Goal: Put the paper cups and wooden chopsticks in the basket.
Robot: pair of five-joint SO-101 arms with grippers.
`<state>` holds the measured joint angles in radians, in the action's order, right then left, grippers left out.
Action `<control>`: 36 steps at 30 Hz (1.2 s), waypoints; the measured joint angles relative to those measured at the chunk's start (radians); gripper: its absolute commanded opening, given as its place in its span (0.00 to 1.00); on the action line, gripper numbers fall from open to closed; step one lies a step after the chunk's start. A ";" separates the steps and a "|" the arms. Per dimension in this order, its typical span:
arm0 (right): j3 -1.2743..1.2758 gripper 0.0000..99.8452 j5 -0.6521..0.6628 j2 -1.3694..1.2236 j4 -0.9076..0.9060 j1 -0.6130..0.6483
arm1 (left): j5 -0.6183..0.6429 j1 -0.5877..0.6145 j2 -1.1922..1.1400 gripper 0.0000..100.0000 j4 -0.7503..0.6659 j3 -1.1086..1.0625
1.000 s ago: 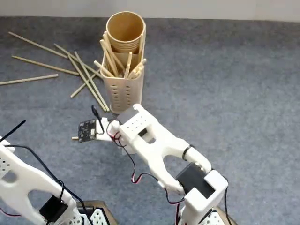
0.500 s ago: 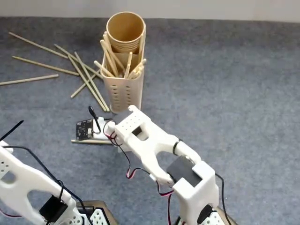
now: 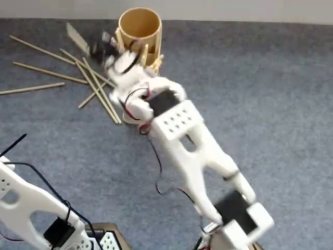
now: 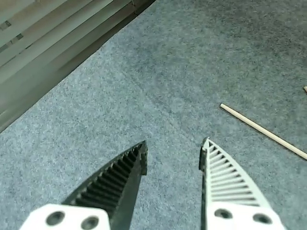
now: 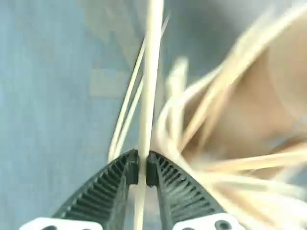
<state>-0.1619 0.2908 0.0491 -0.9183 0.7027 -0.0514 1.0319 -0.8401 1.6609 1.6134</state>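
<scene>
The right gripper [image 5: 142, 160] clamps one chopstick [image 5: 152, 72] just beside the paper cups [image 3: 139, 23] (the left gripper [image 4: 172, 148] gapes empty, well away). Let go crooked, it could snag the standing sticks [image 3: 155, 58] and topple out.

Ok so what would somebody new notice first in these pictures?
The right arm is stretched across the grey carpet to the stacked paper cups at the far edge, its gripper shut on a wooden chopstick. In the high view, left of the cups, loose chopsticks lie scattered on the carpet.
</scene>
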 measured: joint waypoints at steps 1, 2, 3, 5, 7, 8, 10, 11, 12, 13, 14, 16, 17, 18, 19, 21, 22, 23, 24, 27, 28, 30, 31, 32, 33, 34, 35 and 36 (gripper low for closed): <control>-0.032 0.01 -0.023 0.040 0.032 -0.003 | 0.000 -0.003 0.000 0.20 0.000 0.000; -0.060 0.01 -0.037 0.072 0.072 -0.006 | 0.000 -0.005 0.000 0.20 0.000 0.000; -0.078 0.01 -0.044 0.100 0.110 -0.011 | 0.000 -0.008 0.000 0.20 0.000 0.000; -0.097 0.01 -0.048 0.130 0.146 -0.014 | 0.000 -0.012 0.000 0.20 0.000 0.000; -0.098 0.01 -0.054 0.137 0.157 -0.014 | 0.000 -0.014 0.000 0.20 0.000 0.000; -0.098 0.01 -0.055 0.137 0.164 -0.014 | 0.000 -0.014 0.000 0.20 0.000 0.000; -0.098 0.01 -0.055 0.137 0.187 -0.014 | 0.000 -0.014 0.000 0.20 0.000 0.000; -0.098 0.01 -0.058 0.137 0.212 -0.014 | 0.000 -0.014 0.000 0.20 0.000 0.000; -0.098 0.01 -0.058 0.137 0.238 -0.014 | 0.000 -0.014 0.000 0.20 0.000 0.000; -0.098 0.01 -0.058 0.132 0.265 -0.014 | 0.000 -0.014 0.000 0.20 0.000 0.000; -0.098 0.01 -0.060 0.121 0.285 -0.014 | 0.000 -0.014 0.000 0.20 0.000 0.000; -0.081 0.01 -0.060 0.087 0.318 -0.015 | 0.000 -0.014 0.000 0.20 0.000 0.000; -0.066 0.01 -0.060 0.064 0.345 -0.018 | 0.000 -0.014 0.000 0.20 0.000 0.000; -0.044 0.01 -0.066 0.038 0.377 -0.025 | 0.000 -0.014 0.000 0.20 0.000 0.000; -0.021 0.01 -0.077 0.015 0.411 -0.034 | 0.000 -0.014 0.000 0.20 0.000 0.000; 0.040 0.01 -0.106 -0.014 0.460 -0.049 | 0.000 -0.014 0.000 0.20 0.002 0.000; 0.064 0.02 -0.114 -0.023 0.473 -0.057 | 0.000 -0.014 0.000 0.20 0.005 0.000; 0.083 0.05 -0.118 -0.025 0.479 -0.061 | 0.000 -0.014 0.000 0.20 0.006 0.000; 0.098 0.09 -0.118 -0.025 0.480 -0.069 | 0.000 -0.014 0.000 0.20 0.011 0.000; 0.097 0.18 -0.121 -0.025 0.462 -0.084 | 0.000 -0.021 0.000 0.20 0.037 0.000; 0.092 0.20 -0.112 -0.023 0.439 -0.086 | 0.000 -0.035 0.000 0.20 0.054 0.000; 0.087 0.21 -0.066 -0.023 0.384 -0.086 | 0.000 -0.077 0.000 0.20 0.087 0.000; 0.086 0.21 -0.046 -0.023 0.361 -0.086 | 0.000 -0.103 0.000 0.20 0.098 0.000; 0.083 0.21 -0.029 -0.023 0.344 -0.086 | 0.000 -0.129 0.000 0.20 0.101 -0.005; 0.081 0.21 -0.014 -0.023 0.328 -0.086 | 0.000 -0.157 0.000 0.20 0.104 -0.020; 0.080 0.21 -0.006 -0.023 0.319 -0.086 | 0.000 -0.186 0.000 0.20 0.104 -0.043; 0.078 0.21 0.000 -0.023 0.315 -0.086 | 0.000 -0.216 0.000 0.20 0.104 -0.068; 0.078 0.21 0.003 -0.023 0.310 -0.086 | 0.000 -0.245 0.000 0.20 0.104 -0.094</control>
<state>-0.0836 0.2938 0.0261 -0.6084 0.6168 -0.0514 0.7864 -0.8401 1.7653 1.5198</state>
